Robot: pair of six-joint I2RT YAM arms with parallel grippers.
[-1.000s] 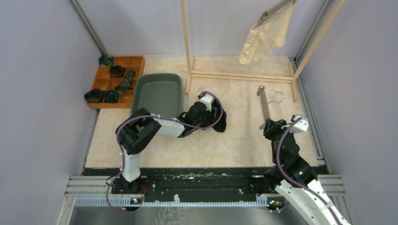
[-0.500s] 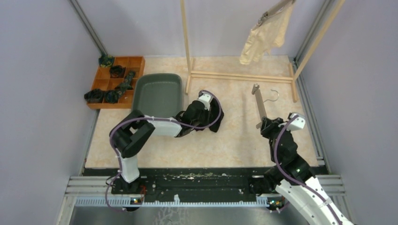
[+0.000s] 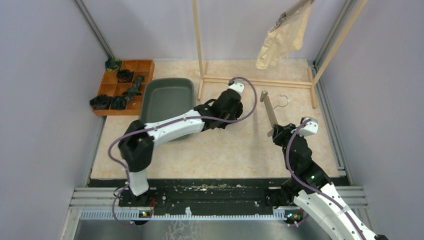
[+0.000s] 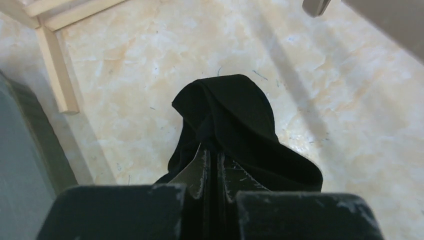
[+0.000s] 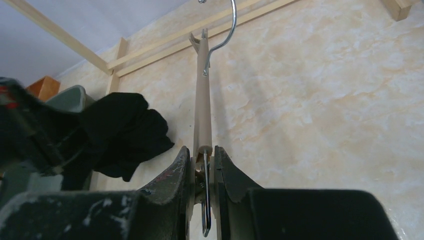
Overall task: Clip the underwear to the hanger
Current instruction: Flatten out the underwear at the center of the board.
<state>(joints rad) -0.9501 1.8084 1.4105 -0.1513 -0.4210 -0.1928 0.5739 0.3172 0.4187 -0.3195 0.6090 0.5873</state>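
pinching the black underwear [image 4: 235,115] tight, the left gripper [image 4: 212,150] has the cloth bunched right off its tips, over the table [image 4: 325,90]; right gripper [image 5: 203,155] is clamped on the hanger [image 5: 202,100] nearby.

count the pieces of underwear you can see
2. The black underwear is bunched in the shut left gripper, mid-table. The cream underwear hangs from a hanger on the wooden rack, back right. None shows in the grey tub, though the arm covers part of it.
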